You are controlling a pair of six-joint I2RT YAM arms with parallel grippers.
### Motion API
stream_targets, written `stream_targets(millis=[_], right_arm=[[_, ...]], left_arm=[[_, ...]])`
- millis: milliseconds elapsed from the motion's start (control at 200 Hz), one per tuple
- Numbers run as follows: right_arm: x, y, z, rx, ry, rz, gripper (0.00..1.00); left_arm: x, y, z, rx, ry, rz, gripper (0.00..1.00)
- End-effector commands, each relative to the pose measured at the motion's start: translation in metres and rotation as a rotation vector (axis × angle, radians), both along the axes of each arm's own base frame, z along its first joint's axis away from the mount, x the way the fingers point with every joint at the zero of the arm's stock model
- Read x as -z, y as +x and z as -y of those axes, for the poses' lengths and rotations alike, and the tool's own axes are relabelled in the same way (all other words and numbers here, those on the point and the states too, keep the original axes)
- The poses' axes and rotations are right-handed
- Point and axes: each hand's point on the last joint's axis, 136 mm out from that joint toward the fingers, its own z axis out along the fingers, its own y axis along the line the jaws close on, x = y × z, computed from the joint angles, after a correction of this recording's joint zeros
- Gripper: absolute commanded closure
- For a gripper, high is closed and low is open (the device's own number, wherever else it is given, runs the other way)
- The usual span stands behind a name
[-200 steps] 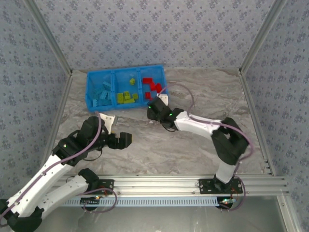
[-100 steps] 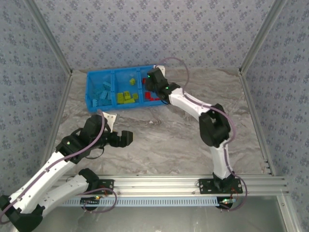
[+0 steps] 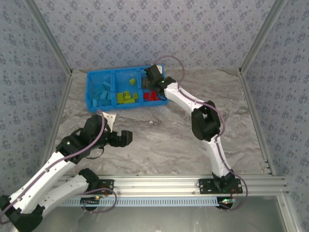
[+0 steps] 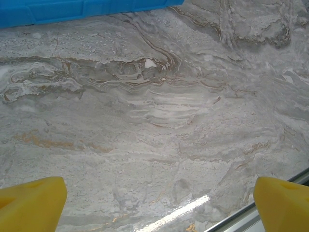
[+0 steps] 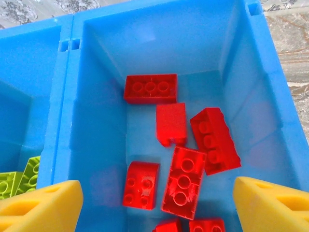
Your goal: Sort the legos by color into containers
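Your right fingers stand apart, empty, above the red legos lying in the right-hand blue compartment; your left fingers stand wide apart, empty, over the tabletop.

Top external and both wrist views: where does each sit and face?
Top external: above, behind the bases, looking down on the table; both arms, left gripper, right gripper.
Left wrist: faces bare marble; yellow left fingertips at bottom.
Right wrist: looks down into blue tray at red legos; yellow right fingertips at bottom.
Shared: the tray, in all three.
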Motion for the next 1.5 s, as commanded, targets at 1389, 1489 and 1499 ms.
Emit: stream_targets(millis=[1389,1489,1499], right_arm=[[0.075,-0.14,0.357,0.266,-0.233,0.345,0.0],[0.075,-0.14,0.355,0.273,-0.268,0.338,0.0],[0.076,-0.14,0.356,0.279,-0.276,0.337,0.0]], left_arm=[[0.117,0.204,-0.158,-0.449,0.328,0.521,0.01],[0.122,0.21,-0.165,-0.466,0.311,0.465,0.01],[0.122,0.211,-0.167,-0.474,0.308,0.472,0.01]])
